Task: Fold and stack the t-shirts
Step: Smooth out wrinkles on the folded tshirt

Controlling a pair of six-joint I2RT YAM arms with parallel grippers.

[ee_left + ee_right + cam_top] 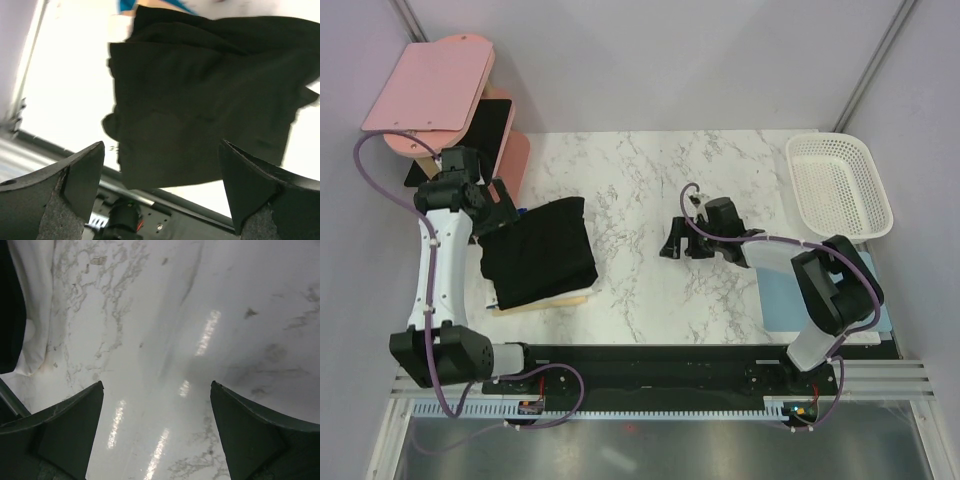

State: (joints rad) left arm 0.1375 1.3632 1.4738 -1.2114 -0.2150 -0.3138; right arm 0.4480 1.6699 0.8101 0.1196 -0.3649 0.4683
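The marble table (pixel 640 170) carries the t-shirts (pixel 540 255) as one folded black pile left of centre. Folding looks nearly finished, though I cannot tell how many shirts it holds. The left gripper (pixel 510 215) hovers at the pile's far-left edge with its jaws spread and empty. The right gripper (pixel 672 240) is likewise spread, over bare marble well apart. Next, I judge, the pile needs squaring with a low, gentle grip. The surface is glossy, with grey walls around; a white basket (pixel 840 137) and a light blue mat (pixel 775 300) sit to the right.

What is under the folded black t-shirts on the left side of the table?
A pale board shows along the near edge of the t-shirts, and something blue shows at one corner. Anything else beneath is covered.
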